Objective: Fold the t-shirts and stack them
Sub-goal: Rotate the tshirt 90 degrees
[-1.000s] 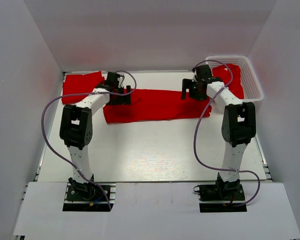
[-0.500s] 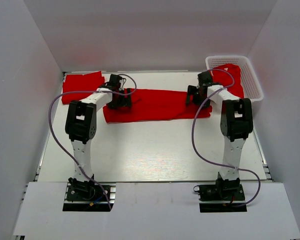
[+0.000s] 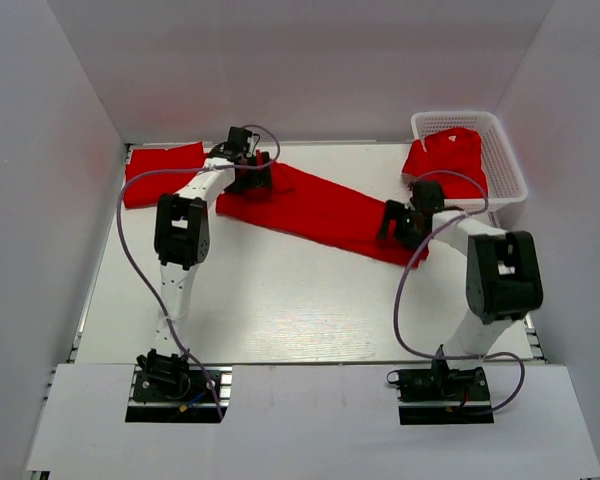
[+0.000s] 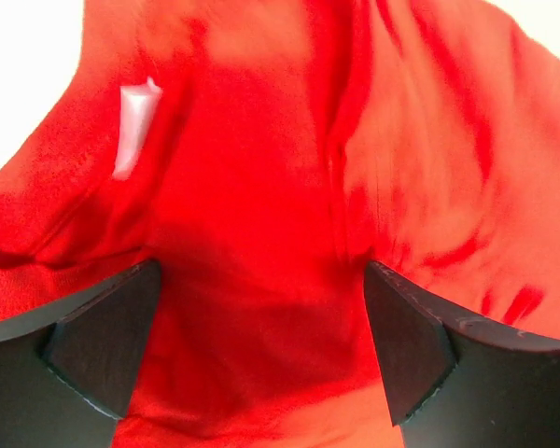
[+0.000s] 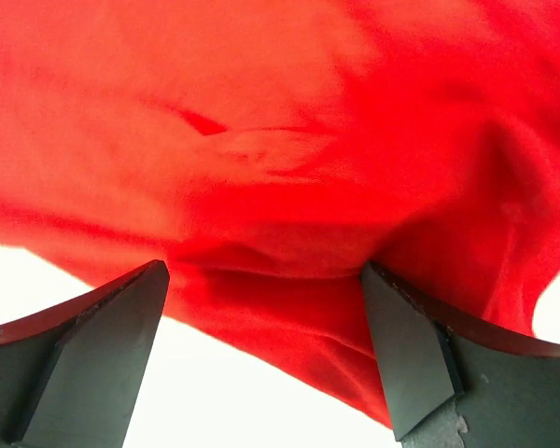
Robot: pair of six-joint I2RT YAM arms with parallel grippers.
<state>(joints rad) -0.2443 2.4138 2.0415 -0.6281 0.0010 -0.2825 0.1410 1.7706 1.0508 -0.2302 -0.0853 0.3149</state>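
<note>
One red t-shirt (image 3: pixel 325 212), folded into a long strip, lies slanting across the table from back left to nearer right. My left gripper (image 3: pixel 248 180) stands over its back left end, jaws wide, open. In the left wrist view the fabric (image 4: pixel 261 233) with a white label (image 4: pixel 135 126) spans between the fingers (image 4: pixel 103 345). My right gripper (image 3: pixel 400 222) is on the strip's near right end, also open, and the shirt's edge (image 5: pixel 280 280) runs between its fingers (image 5: pixel 411 345). A folded t-shirt (image 3: pixel 163 172) lies at the back left. Another t-shirt (image 3: pixel 450 152) sits in the basket.
A white mesh basket (image 3: pixel 510 165) stands at the back right corner, close behind the right arm. White walls close in the table on the left, back and right. Bare white table (image 3: pixel 280 300) lies between the strip and the arm bases.
The strip has swung from lying straight across to a slant. Its left end went back with my left gripper, and its right end came nearer with my right gripper.
</note>
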